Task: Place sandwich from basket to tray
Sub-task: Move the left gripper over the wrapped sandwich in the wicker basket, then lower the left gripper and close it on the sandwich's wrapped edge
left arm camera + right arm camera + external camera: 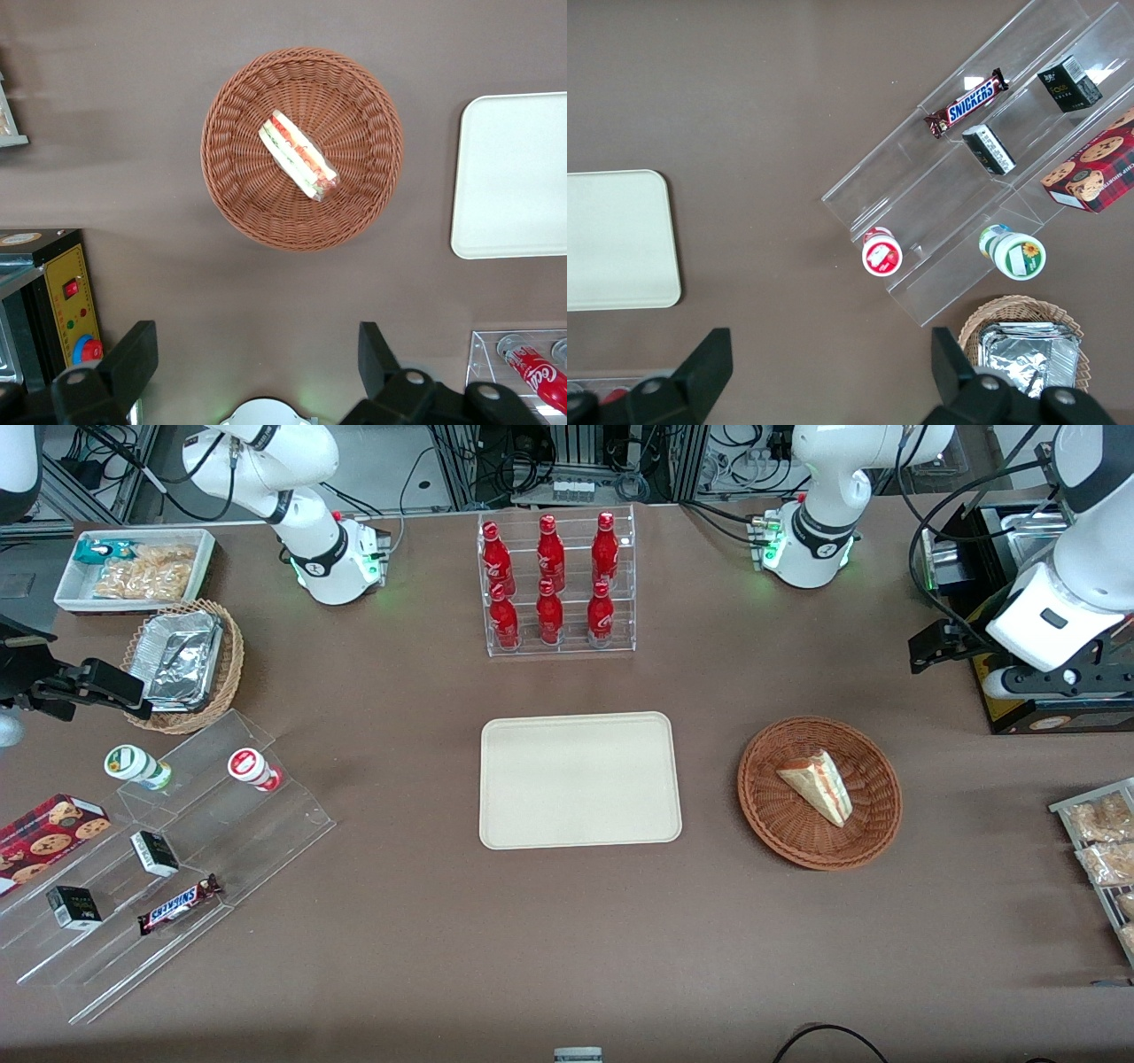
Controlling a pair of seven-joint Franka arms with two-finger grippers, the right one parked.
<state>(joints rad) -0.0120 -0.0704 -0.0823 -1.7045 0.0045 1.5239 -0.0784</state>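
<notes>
The sandwich [819, 786] is seen lying in the basket [780, 828], roughly at its middle, with the red and green filling edge turned upward in the wrist view. The tray [580, 779] is left bare, just beside the basket toward the parked arm's end of the counter [567, 939].

The pincer [257, 363] is held high above the counter, farther from the front camera than the basket, released with its fingers [133, 354] spread wide and nothing between them.

The step in hand is judged to be the reach toward the sandwich. It would best be done by centring the pincer over the wedge and turning the fingers so the flat bread faces are squeezed (not the filling edge or the points). A gentle closing is advised, since soft bread is likely to crush.

The basket's woven rim is raised, so a straight lift should be made before any sideways travel. Open counter lies between basket and tray, and the bottle rack [556, 584] stands well apart.
</notes>
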